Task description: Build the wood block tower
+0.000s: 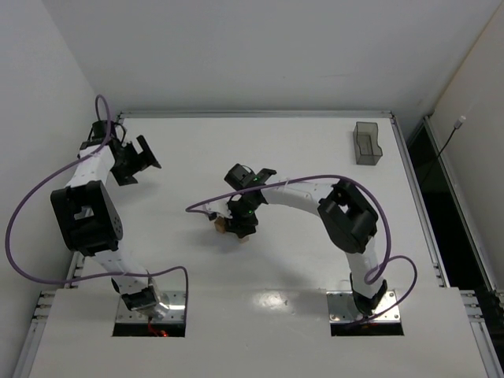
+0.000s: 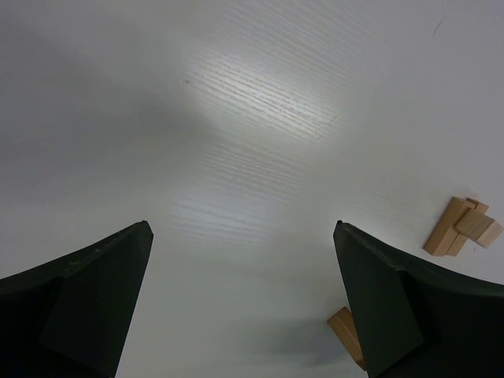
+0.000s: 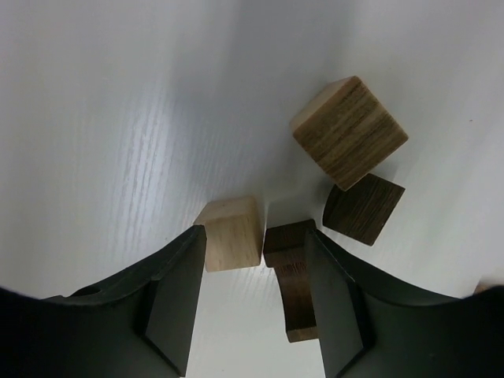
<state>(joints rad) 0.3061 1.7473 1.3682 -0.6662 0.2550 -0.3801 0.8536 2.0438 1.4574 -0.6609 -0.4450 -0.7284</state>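
No stacked tower shows; the wooden blocks lie loose on the white table [image 1: 315,260]. In the right wrist view my right gripper [image 3: 253,236] is open and low over the table. Its jaws stand either side of a light tan cube [image 3: 230,234] and a dark brown arched piece [image 3: 293,276], close against both. A mid-brown cube [image 3: 350,131] and a dark brown block [image 3: 363,209] lie just beyond. In the top view the right gripper [image 1: 240,224] covers most of this cluster [image 1: 221,227]. My left gripper [image 1: 138,161] is open and empty at the far left.
A translucent grey container [image 1: 367,144] stands at the back right. The left wrist view shows a small group of tan blocks [image 2: 465,227] at the right and one tan block [image 2: 345,329] beside the right finger [image 2: 394,315]. A purple cable [image 1: 315,179] runs along the right arm.
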